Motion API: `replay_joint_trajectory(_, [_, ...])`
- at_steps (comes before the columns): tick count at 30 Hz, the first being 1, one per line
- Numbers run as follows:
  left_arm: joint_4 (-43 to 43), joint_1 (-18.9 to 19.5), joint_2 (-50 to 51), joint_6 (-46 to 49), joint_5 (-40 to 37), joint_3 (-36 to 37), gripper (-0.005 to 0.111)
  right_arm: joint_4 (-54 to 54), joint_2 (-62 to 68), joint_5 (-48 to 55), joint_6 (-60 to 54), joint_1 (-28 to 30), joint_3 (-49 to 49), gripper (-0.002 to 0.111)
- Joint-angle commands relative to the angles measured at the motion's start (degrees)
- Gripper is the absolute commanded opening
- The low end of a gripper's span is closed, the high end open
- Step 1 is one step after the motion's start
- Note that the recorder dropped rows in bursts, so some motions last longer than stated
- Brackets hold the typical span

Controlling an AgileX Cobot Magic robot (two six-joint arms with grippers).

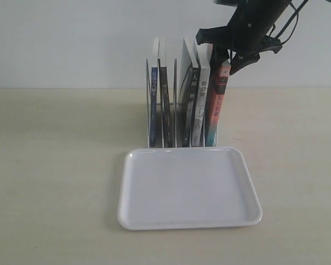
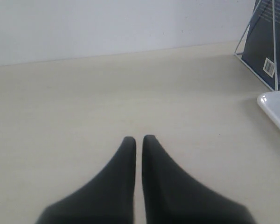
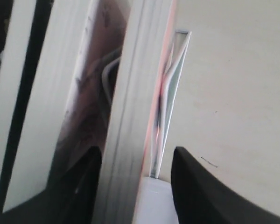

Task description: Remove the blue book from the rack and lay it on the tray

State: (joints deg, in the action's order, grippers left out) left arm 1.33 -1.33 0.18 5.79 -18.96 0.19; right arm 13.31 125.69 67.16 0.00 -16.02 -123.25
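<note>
The blue book (image 1: 153, 107) stands upright at the left end of the silver wire rack (image 1: 175, 99), its blue spine facing the white tray (image 1: 190, 190) that lies just in front. My right gripper (image 1: 224, 61) is open at the rack's right end, its fingers straddling the top of the red-orange-spined book (image 1: 216, 105), far from the blue book. The right wrist view shows that book's page edge (image 3: 126, 116) between the open fingers (image 3: 200, 186). My left gripper (image 2: 139, 140) is shut and empty low over the table; the blue book's back cover (image 2: 263, 46) shows far off beside the tray corner (image 2: 276, 109).
Three more books stand in the rack between the blue and red-orange ones: two dark-spined ones (image 1: 165, 105) and a white-spined one (image 1: 198, 105). A pale wall runs behind the rack. The beige table (image 1: 55, 176) spreads to both sides of the tray.
</note>
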Motion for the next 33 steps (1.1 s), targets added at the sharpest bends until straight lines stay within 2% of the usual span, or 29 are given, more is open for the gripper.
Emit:
replay_joint_trajectory(1, [0.1,0.1,-0.2,0.2,0.7,-0.2,0.005,-0.4,0.9,0.2,0.3,0.1,-0.9,0.044])
replay_joint_trajectory(4, [0.1,0.1,-0.2,0.2,0.7,-0.2,0.005,-0.4,0.9,0.1,0.6,0.1,-0.9,0.035])
replay_joint_trajectory(9, [0.1,0.1,-0.2,0.2,0.7,-0.2,0.005,-0.3,0.9,0.3,0.6,0.1,-0.9,0.002])
replay_joint_trajectory(10, [0.1,0.1,-0.2,0.2,0.7,-0.2,0.005,-0.3,0.9,0.3,0.7,0.1,-0.9,0.000])
replay_joint_trajectory(18, [0.1,0.1,-0.2,0.2,0.7,-0.2,0.005,-0.2,-0.6,-1.7,1.1,0.1,-2.1,0.000])
replay_joint_trajectory(25, [0.1,0.1,-0.2,0.2,0.7,-0.2,0.005,-0.4,-1.1,2.8,1.6,0.1,-10.0,0.000])
replay_joint_trajectory(33, [0.1,0.1,-0.2,0.2,0.7,-0.2,0.005,-1.5,-1.7,2.8,2.2,0.1,-10.7,0.000])
